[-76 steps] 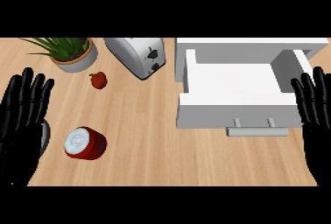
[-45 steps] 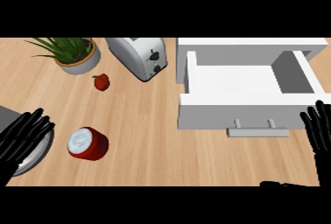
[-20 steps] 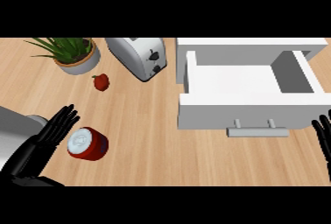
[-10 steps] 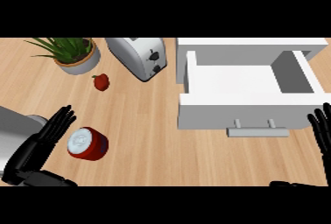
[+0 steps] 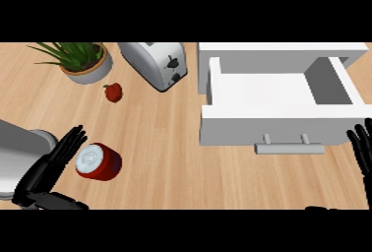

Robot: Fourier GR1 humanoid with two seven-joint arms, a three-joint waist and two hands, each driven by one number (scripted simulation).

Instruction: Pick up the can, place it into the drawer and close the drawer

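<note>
The red can (image 5: 100, 161) stands on the wooden counter (image 5: 167, 162) at the near left, upright: its silver lid faces up, the red side showing to the right of the lid. Just to its left the left hand (image 5: 51, 166) has its fingers straight and held close together, pointing far and a little right; the fingertips (image 5: 75, 135) reach beside the can's lid, and whether they touch it cannot be told. A separate grey object (image 5: 16, 153) behind the hand is cut off by the left edge.

At the right the white drawer (image 5: 276, 129) stands pulled open, its inside bare, a grey bar handle (image 5: 289, 146) on the near front panel. The right hand (image 5: 362, 152) shows only as straight, slightly spread fingers at the right edge, just right of the drawer front; the palm is out of view.

At the far left a potted plant (image 5: 81, 59) sits by a silver toaster (image 5: 155, 63), both partly cut off at the far edge. A small red fruit (image 5: 113, 92), too small to name, lies near the pot.
</note>
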